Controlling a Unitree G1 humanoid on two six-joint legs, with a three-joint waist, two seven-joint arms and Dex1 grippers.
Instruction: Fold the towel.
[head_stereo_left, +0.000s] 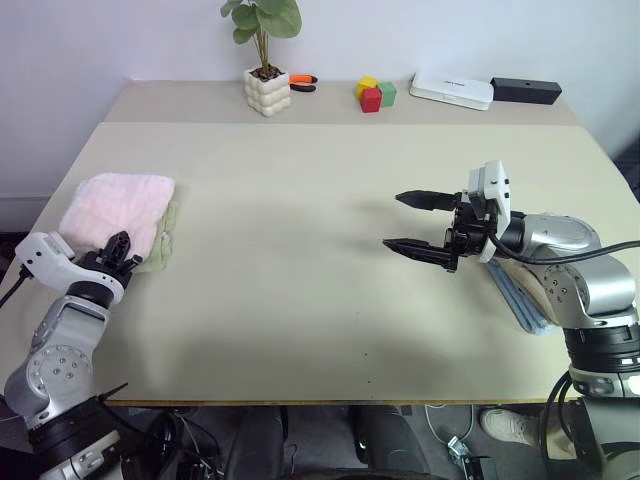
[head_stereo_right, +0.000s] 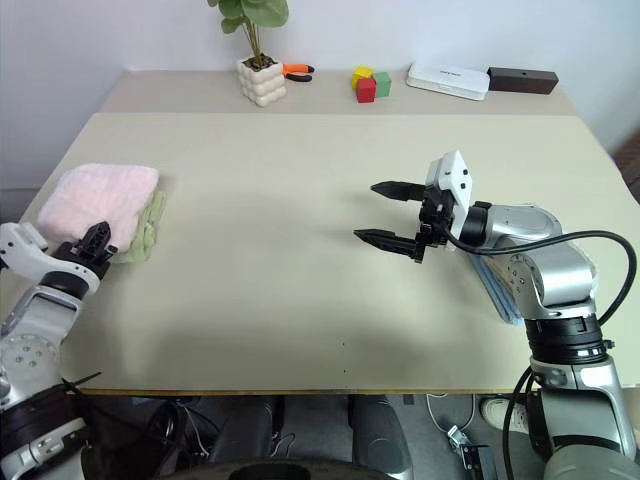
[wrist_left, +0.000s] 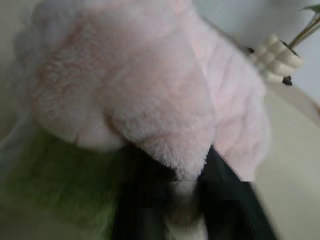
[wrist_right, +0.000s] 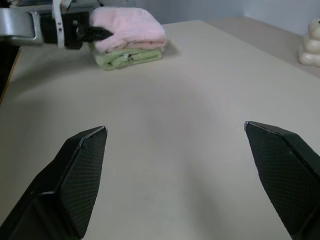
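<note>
Two end effectors: right (head_stereo_left: 412, 222) spread open mid-table, left (head_stereo_left: 117, 248) at towel's (head_stereo_left: 115, 205) near edge, grip unclear.

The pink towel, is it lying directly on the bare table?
No, the pink towel rests folded on top of a green towel.

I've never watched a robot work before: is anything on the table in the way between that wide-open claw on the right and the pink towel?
Nothing visible blocks it. Bare table lies between the right gripper, its jaws wide apart, and the pink towel, which sits folded on a green towel at the far left. The left gripper is already at the towel's near edge.
</note>
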